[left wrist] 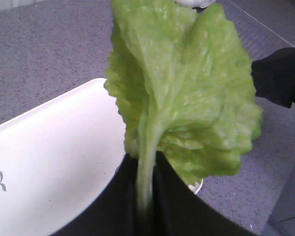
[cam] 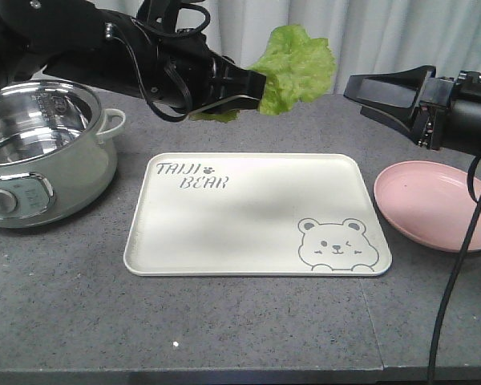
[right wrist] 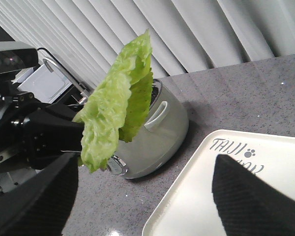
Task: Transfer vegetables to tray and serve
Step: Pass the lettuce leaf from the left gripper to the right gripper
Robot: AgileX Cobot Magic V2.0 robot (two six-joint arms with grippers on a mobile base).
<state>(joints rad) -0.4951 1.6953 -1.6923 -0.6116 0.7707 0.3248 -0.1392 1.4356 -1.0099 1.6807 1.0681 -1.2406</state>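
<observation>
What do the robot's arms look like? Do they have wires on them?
Both arms are black all over. The left tool and right tool have long, flat black fingers that narrow toward the tips. Black cables loop along the left arm, and another cable hangs from the right arm.

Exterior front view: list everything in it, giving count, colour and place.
lettuce leaf: one, bright green, held up in the air behind the tray's far edge
tray: one, cream with grey bear drawing, table centre, nothing on it
pot: one, pale green with steel inside, left of tray
plate: one, pink, right of tray
table: one, grey speckled
curtain: white, behind the table
cable: one, black, hanging at right
left gripper: black, shut on the leaf
right gripper: black, open, above the plate's far side
</observation>
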